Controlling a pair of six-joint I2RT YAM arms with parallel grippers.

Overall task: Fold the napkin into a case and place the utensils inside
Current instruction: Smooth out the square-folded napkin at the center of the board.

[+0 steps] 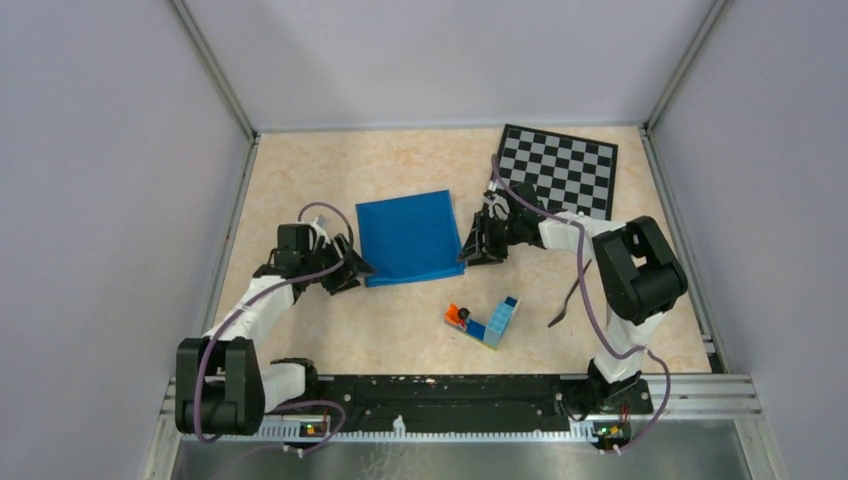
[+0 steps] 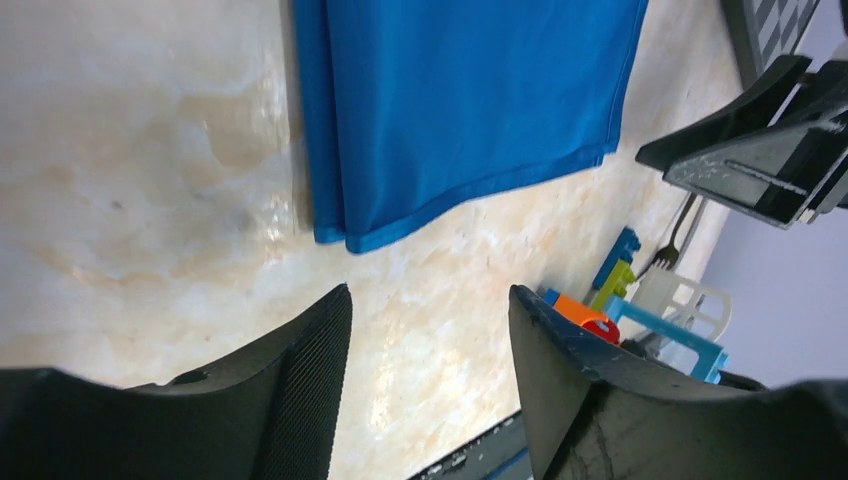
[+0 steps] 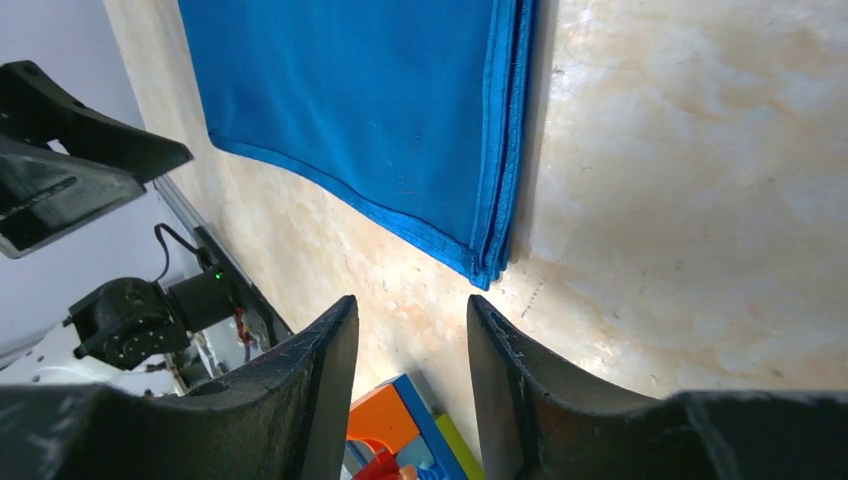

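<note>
The blue napkin (image 1: 408, 238) lies folded flat in the middle of the table. It also shows in the left wrist view (image 2: 470, 100) and in the right wrist view (image 3: 370, 100), where stacked layers show at its near right corner. My left gripper (image 1: 355, 272) is open and empty at the napkin's near left corner (image 2: 430, 310). My right gripper (image 1: 470, 254) is open and empty at the near right corner (image 3: 412, 310). The dark fork (image 1: 568, 297) lies on the table by the right arm and shows in the left wrist view (image 2: 675, 235). The knife is not in view.
A chessboard (image 1: 560, 170) lies at the back right. A toy-brick block of blue, orange and green (image 1: 482, 322) sits in front of the napkin and shows in both wrist views (image 2: 600, 300) (image 3: 400, 420). Grey walls close in the table.
</note>
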